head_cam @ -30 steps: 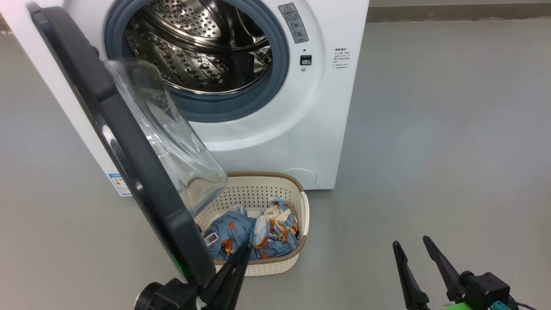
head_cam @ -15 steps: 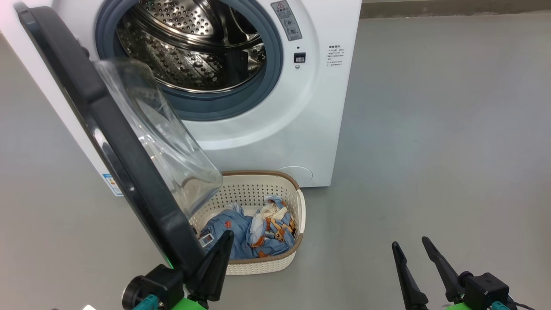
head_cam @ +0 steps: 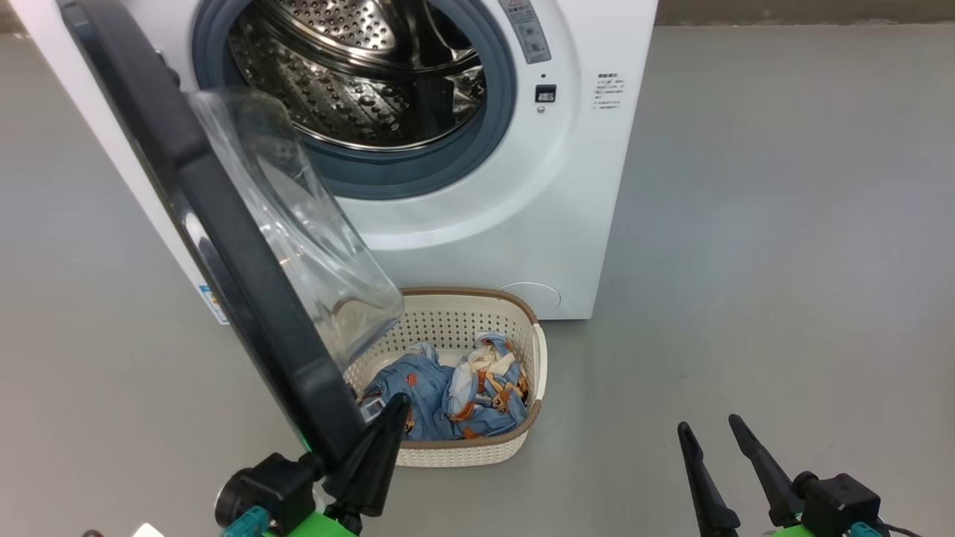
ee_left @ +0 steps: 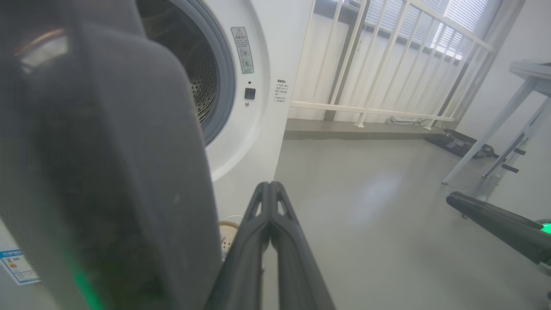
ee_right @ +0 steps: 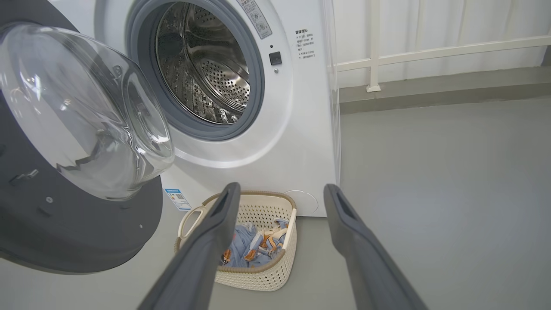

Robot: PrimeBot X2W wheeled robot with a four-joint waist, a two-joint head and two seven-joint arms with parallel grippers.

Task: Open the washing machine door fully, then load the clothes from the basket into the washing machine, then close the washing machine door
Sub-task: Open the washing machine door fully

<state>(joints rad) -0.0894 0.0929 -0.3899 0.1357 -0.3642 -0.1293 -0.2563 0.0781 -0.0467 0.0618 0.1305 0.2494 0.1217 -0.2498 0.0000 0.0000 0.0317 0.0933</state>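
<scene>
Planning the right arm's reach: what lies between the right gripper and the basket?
Only bare grey floor lies between the right gripper and the basket; the head view shows the stretch clear.

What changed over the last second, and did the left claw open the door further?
Mostly the whole head view shifted. The shut left claw turned more upright beside the lower rim of the washing machine door; the door looks no wider open. Nothing grasped or released. The right claw stays open and idle; the clothes remain in the basket.
</scene>
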